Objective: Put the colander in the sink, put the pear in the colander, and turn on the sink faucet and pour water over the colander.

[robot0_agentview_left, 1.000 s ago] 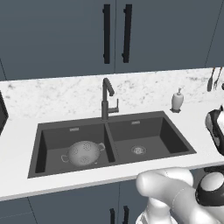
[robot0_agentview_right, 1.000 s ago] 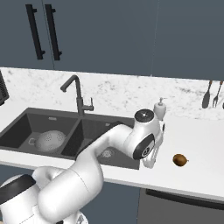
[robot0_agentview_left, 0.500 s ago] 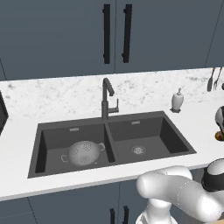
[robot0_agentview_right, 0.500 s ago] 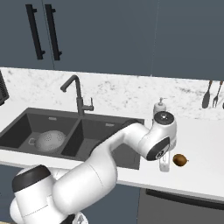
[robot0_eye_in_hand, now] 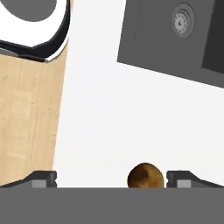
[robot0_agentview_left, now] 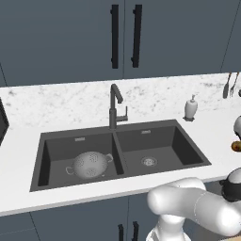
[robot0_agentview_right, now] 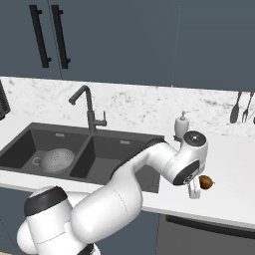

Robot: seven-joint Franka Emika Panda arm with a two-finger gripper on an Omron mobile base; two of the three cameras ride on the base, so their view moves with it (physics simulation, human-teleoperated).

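Observation:
The silvery colander [robot0_agentview_left: 89, 164] [robot0_agentview_right: 56, 160] sits in the left basin of the dark double sink [robot0_agentview_left: 164, 150] [robot0_agentview_right: 119, 154]. Behind the divider stands the dark sink faucet [robot0_agentview_left: 114, 106] [robot0_agentview_right: 88, 107], with no water running. On the white counter right of the sink lies the small brown pear [robot0_agentview_right: 205, 182] [robot0_agentview_left: 236, 146] [robot0_eye_in_hand: 145, 176]. My gripper [robot0_agentview_right: 197, 189] [robot0_eye_in_hand: 111, 179] is well above the counter, open. In the hand view the pear lies between the fingertips, close to the right one [robot0_eye_in_hand: 183, 178] and not gripped.
A white soap dispenser [robot0_agentview_left: 190, 108] [robot0_agentview_right: 182, 125] stands behind the sink's right corner. Utensils [robot0_agentview_right: 239, 107] [robot0_agentview_left: 229, 84] hang on the wall at the far right. The counter's front edge is close to the pear, with wooden floor [robot0_eye_in_hand: 26, 122] beyond it.
My hand has swung right along the counter, its open fingers still above the pear. The colander and the pear have stayed where they were.

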